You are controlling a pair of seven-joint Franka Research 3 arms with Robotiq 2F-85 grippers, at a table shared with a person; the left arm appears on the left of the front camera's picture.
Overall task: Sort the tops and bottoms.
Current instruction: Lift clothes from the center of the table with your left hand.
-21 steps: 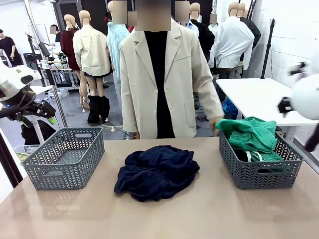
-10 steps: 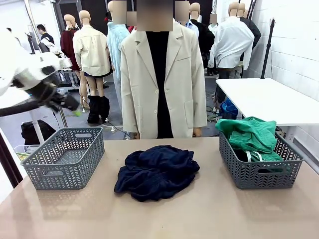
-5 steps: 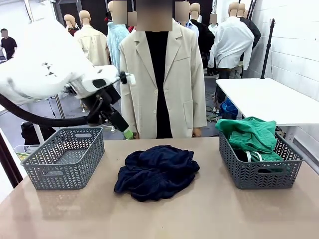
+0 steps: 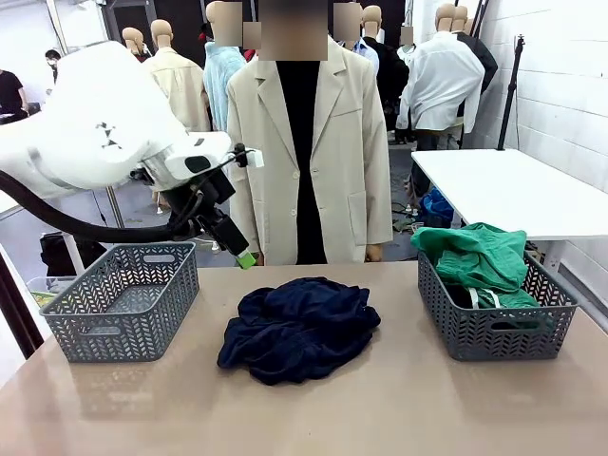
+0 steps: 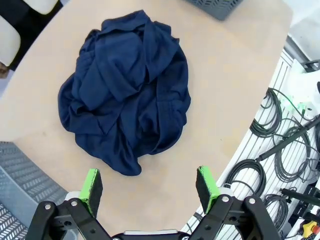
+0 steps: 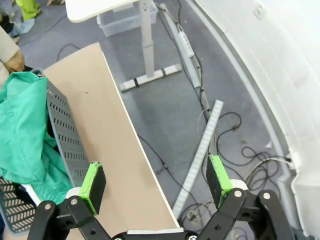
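- Now the desk [image 4: 399, 408] carries a navy pile [image 4: 299, 328] at its middle, a left basket [image 4: 123, 328] by the left edge, and a right basket [image 4: 494, 332] by the right edge holding the green garment [image 4: 475, 256].
- The left arm [image 4: 95, 133] has swung in from the left edge to above the far edge, beside the person [image 4: 304, 171]. A reach for the pile looks under way.
- Left claw [image 5: 149, 184]: high above the pile, jaws apart, gripping nothing.
- Right claw [image 6: 156, 182]: jaws apart, empty, past the right edge over the floor.
- Nothing blocks the pile. The person stands close behind it.
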